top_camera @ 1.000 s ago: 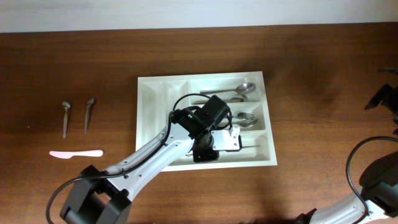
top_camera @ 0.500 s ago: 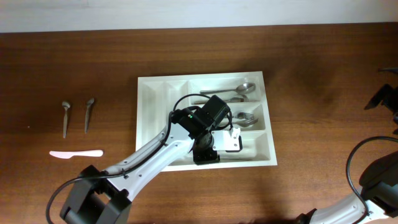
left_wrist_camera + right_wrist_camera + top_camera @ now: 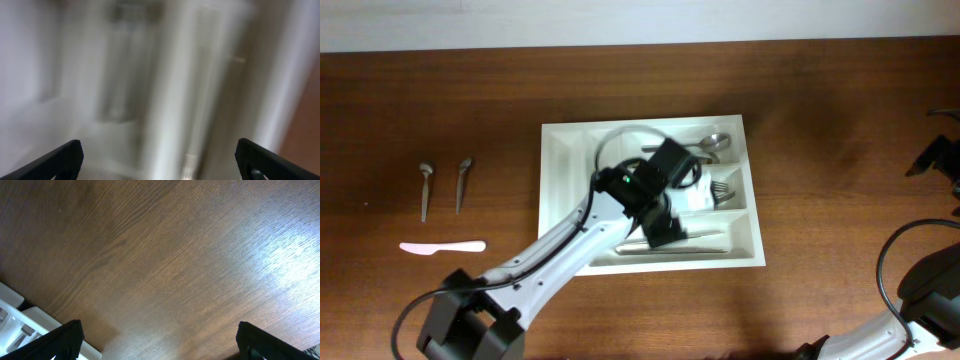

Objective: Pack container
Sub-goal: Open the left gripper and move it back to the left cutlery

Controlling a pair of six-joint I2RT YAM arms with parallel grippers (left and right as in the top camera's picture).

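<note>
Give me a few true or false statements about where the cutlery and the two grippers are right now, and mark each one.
1. Two metal spoons lie on the table to the left of the container. True.
2. The white plastic knife lies inside the container. False: it lies on the table, left of the container, near the spoons.
3. The left gripper is over the container. True.
4. The right gripper is shut on a fork. False: it is open over bare wood, with nothing between its fingers.
</note>
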